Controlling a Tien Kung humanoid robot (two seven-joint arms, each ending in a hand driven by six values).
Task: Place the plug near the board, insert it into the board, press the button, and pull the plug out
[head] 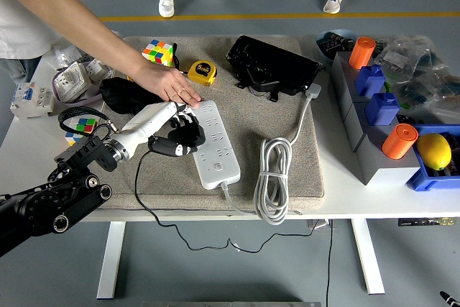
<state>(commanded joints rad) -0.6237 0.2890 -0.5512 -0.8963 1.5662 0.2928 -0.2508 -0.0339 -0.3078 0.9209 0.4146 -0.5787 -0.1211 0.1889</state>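
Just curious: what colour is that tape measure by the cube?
Yellow with a black face, the tape measure, seen in the head view.

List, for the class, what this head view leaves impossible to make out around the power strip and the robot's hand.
- Plug: hidden in the head view under the left hand; whether its prongs sit in the power strip cannot be seen.
- Right hand: outside the frame.
- Black cable: drops past the table edge; its end is cut off.
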